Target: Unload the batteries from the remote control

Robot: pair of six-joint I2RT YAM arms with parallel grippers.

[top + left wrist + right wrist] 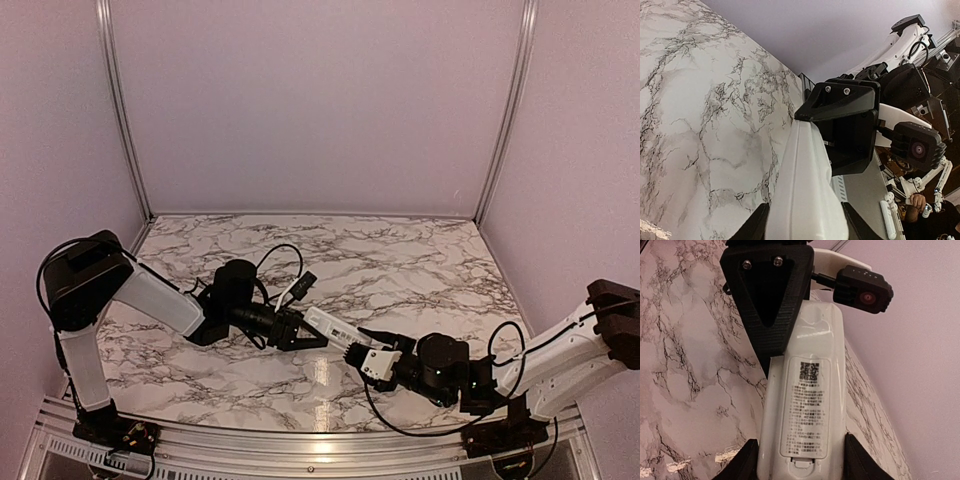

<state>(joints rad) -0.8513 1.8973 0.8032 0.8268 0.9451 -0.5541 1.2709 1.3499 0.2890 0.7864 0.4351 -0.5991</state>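
Observation:
The remote control (330,326) is a slim white bar held in the air between both grippers, above the middle of the marble table (400,260). My left gripper (306,334) is shut on its left end, seen as white plastic (805,190) between the fingers (754,226). My right gripper (368,356) is shut on the other end. In the right wrist view the remote's back (807,405) faces the camera, with a printed label and a closed battery cover. The batteries are hidden.
The black cable (283,258) of the left arm loops over the table behind the grippers. Pale walls close the back and sides. An aluminium rail (300,455) runs along the near edge between the arm bases.

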